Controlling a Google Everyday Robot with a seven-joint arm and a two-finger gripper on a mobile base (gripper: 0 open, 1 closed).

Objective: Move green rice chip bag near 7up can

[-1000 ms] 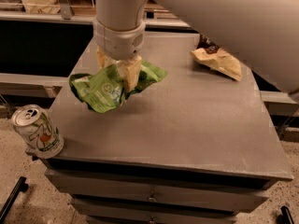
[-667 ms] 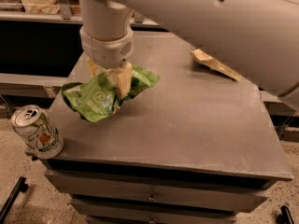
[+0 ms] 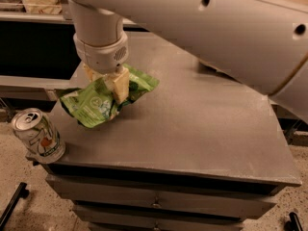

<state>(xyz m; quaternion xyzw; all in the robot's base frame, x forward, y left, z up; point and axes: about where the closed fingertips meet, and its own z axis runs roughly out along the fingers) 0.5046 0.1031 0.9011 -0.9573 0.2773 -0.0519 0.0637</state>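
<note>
Camera view, single frame. Gripper [image 3: 105,81] sits over the left part of the table [image 3: 207,129], close to the left edge and roughly midway between the rear left and front left corners. It points down from a thick white wrist [image 3: 98,37]. Jaws are clamped on the green rice chip bag [image 3: 89,107]: one pale yellow finger pad [image 3: 120,83] presses on the bag's upper middle, and the foil bunches up around it. Bag hangs crumpled and tilted, its right end higher and pointing toward the table's centre, its left end lower and reaching toward the left edge. Dark shadow lies under the bag's lower rim; cannot tell whether that rim touches the tabletop. 7up can [image 3: 39,136] stands upright at the front left corner, top with pull tab facing up, green lettering and red dot toward the camera. Can and bag are near each other but apart; a gap shows between the bag's lower end and the can's top. Large white arm [image 3: 226,28] crosses the upper frame from the right and covers the rear right corner. Drawer fronts [image 3: 154,203] run below the front edge. Speckled floor [image 3: 17,177] shows left of the front left corner.
</note>
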